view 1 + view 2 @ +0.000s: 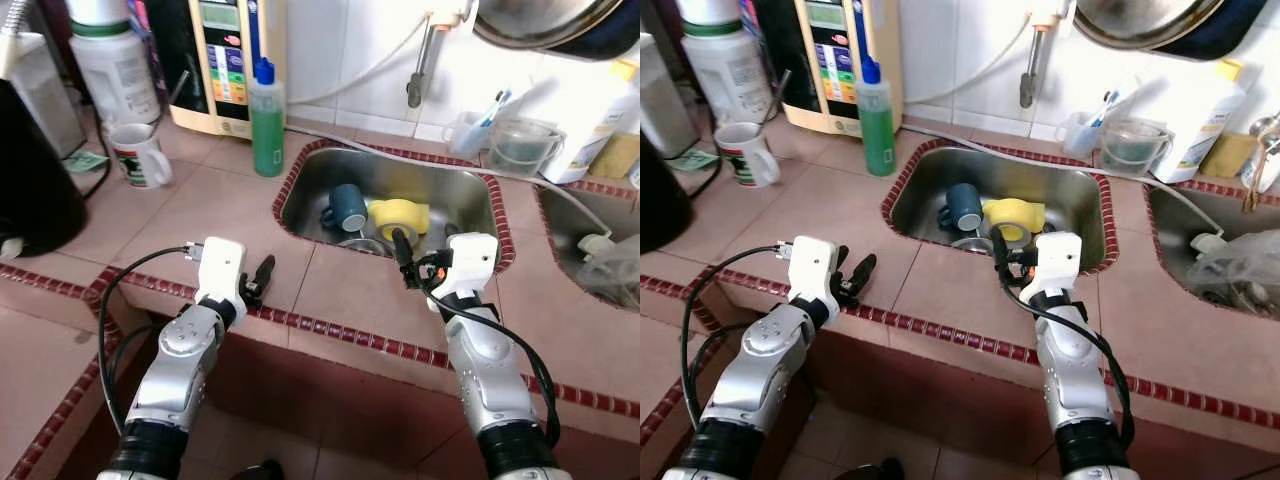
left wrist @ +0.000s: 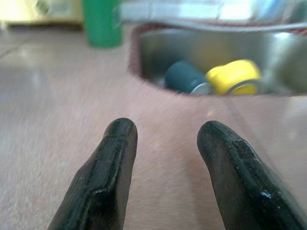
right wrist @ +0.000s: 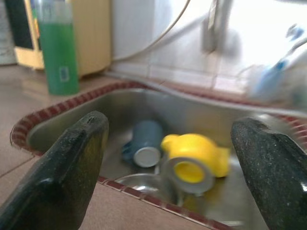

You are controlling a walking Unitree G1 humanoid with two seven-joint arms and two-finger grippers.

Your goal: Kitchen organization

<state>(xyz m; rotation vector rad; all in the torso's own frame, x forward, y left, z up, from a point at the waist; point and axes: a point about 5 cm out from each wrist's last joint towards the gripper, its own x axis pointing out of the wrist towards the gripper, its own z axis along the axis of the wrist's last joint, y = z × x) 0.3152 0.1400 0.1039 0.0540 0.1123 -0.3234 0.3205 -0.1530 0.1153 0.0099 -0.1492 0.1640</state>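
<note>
Steel sink [image 1: 470,195] sits at centre frame, sunk in the pink tiled tabletop [image 1: 200,215], with a blue mug [image 1: 348,206] and a yellow mug [image 1: 400,217] lying side by side in it. Right gripper [image 1: 403,252] hovers at the sink's near rim, jaws spread wide. Left gripper [image 1: 258,280] rests low over the tabletop at lower left, jaws released. Green bottle [image 1: 267,120] stands upper left of the sink.

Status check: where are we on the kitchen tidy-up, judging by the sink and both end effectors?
Nothing visibly finished: the blue mug and yellow mug lie on their sides in the sink. In hand: nothing; the right end effector is open at the sink's front rim, facing the mugs, and the left end effector is open over the counter. The mugs look like what is left, though whether they belong there I cannot tell.
</note>
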